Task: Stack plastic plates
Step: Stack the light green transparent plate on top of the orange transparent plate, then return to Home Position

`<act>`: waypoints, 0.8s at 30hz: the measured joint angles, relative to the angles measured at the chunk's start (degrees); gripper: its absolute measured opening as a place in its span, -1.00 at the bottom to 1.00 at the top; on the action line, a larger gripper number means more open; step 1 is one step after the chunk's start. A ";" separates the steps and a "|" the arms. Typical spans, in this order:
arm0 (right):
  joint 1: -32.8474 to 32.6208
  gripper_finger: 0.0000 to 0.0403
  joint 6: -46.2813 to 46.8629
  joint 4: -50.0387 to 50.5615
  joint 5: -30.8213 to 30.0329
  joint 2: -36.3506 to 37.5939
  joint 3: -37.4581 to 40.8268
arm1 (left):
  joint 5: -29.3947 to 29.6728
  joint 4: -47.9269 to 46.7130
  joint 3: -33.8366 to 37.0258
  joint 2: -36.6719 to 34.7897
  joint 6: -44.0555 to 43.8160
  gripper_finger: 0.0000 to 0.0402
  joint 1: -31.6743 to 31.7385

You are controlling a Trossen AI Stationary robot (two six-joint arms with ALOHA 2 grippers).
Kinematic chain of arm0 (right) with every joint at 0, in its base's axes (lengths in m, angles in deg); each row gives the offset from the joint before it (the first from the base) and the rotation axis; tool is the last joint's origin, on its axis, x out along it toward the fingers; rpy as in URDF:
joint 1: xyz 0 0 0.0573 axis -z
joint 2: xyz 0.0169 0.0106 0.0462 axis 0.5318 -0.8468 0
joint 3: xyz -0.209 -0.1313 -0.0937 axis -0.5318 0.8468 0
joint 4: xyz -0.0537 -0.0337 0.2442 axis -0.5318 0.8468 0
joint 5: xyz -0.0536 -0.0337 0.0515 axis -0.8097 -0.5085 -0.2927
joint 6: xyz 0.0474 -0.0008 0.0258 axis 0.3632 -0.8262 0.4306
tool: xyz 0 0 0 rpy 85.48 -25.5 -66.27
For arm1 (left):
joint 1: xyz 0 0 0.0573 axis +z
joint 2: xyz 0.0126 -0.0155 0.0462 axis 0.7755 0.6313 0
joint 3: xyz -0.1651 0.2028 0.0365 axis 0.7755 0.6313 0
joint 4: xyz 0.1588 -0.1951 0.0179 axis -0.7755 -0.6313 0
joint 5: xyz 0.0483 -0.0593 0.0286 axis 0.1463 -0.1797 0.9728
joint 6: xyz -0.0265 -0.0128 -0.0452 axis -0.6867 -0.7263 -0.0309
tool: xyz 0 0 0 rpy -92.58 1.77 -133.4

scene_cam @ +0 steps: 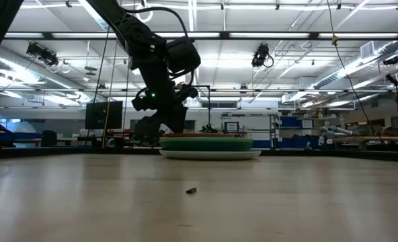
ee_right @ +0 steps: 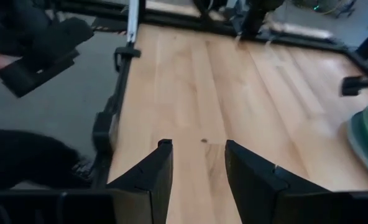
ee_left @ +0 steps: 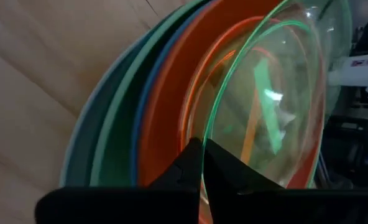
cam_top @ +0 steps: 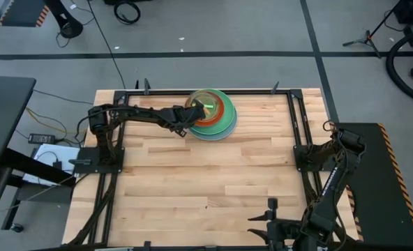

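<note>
Plate stack (cam_top: 213, 120) sits on the worktop (cam_top: 206, 181) near its far edge, about mid-width; biggest plates at the bottom (pale blue, greens), orange-red and blue above, so each one nests in the one under it and the pile stays level, as the low view confirms. Left tool (cam_top: 190, 113) is at the stack's left rim, fingers pinched tight on the edge of the translucent lime plate (ee_left: 277, 93), thin rim caught between the two pads. That plate is tilted, far side over the stack, held side raised, likely so it can slide onto the orange plate below instead of dropping flat. Looks like the last small plate going on; no loose plates elsewhere on the worktop. Right tool (ee_right: 198, 165) is parked well away from the stack at the near right corner, fingers spread apart, nothing between them, out of the left arm's way.
</note>
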 joint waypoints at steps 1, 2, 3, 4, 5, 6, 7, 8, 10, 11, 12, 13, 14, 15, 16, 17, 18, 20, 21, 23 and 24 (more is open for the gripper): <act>0.01 -0.24 0.02 -0.08 1.11 0.00 0.00 | 0.07 -0.08 0.00 0.00 0.48 -0.89 -0.17; 0.01 -0.23 0.01 0.01 2.46 0.00 0.00 | 0.15 0.05 0.00 0.00 1.06 -0.87 -0.28; 0.01 -0.22 0.00 0.07 3.83 0.00 0.00 | 0.18 0.47 0.00 0.00 1.61 -0.84 -0.29; -0.01 -0.21 0.00 0.11 5.13 0.00 0.00 | 0.14 1.21 0.00 0.00 2.49 -0.81 -0.29; -0.01 -0.19 0.00 0.31 6.28 0.00 0.00 | 0.13 2.26 0.00 0.00 3.13 -0.77 -0.31; 0.14 -0.18 -0.04 0.57 6.99 0.00 0.00 | 0.12 3.56 0.00 0.00 4.08 -0.73 -0.29; 0.34 -0.16 -0.07 0.88 7.60 0.00 0.00 | 0.09 5.28 0.00 0.00 4.74 -0.68 -0.27; 0.52 -0.14 -0.39 1.11 8.10 0.00 0.00 | 0.09 6.95 0.00 0.00 5.59 -0.63 -0.27; 1.17 -0.11 -2.02 1.51 9.58 0.00 0.00 | 0.07 9.47 0.00 0.00 6.83 -0.51 -0.24; 1.49 -0.11 -2.83 1.71 10.50 0.00 0.00 | 0.07 10.22 0.00 0.00 7.08 -0.46 -0.24; 1.91 -0.10 -3.48 1.88 11.50 0.00 0.00 | 0.05 10.49 0.00 0.00 7.24 -0.40 -0.24; 2.38 -0.10 -3.91 1.90 12.66 0.00 0.00 | 0.01 10.50 0.00 -0.05 7.27 -0.35 -0.24; 2.87 -0.10 -4.19 1.92 13.90 0.00 0.00 | -0.16 9.94 0.01 -0.36 7.31 -0.29 -0.30; 3.36 -0.11 -4.59 2.00 14.81 0.00 0.00 | -0.23 9.32 0.02 -0.62 7.35 -0.24 -0.44; 3.78 -0.11 -4.94 2.03 15.47 0.00 0.00 | -0.24 8.96 -0.01 -0.80 7.25 -0.20 -0.55; 4.12 -0.11 -5.04 2.03 15.76 0.00 0.00 | -0.48 7.76 -0.04 -1.04 7.12 -0.16 -0.61; 4.42 -0.11 -5.10 2.14 15.91 0.00 0.00 | -0.78 5.94 0.02 -1.33 6.92 -0.13 -0.64; 4.89 -0.11 -5.53 2.43 16.25 0.00 0.00 | -1.23 3.67 0.02 -1.44 5.98 -0.08 -0.84; 5.00 -0.11 -6.16 2.65 16.37 0.00 0.00 | -1.67 2.10 0.02 -1.58 5.18 -0.06 -0.96; 4.98 -0.11 -6.96 2.82 16.62 0.00 0.00 | -1.94 0.10 0.04 -1.81 3.55 -0.04 -1.54; 4.94 -0.11 -7.19 2.90 16.67 0.00 0.00 | -1.94 -0.12 0.04 -1.84 2.46 -0.04 -1.85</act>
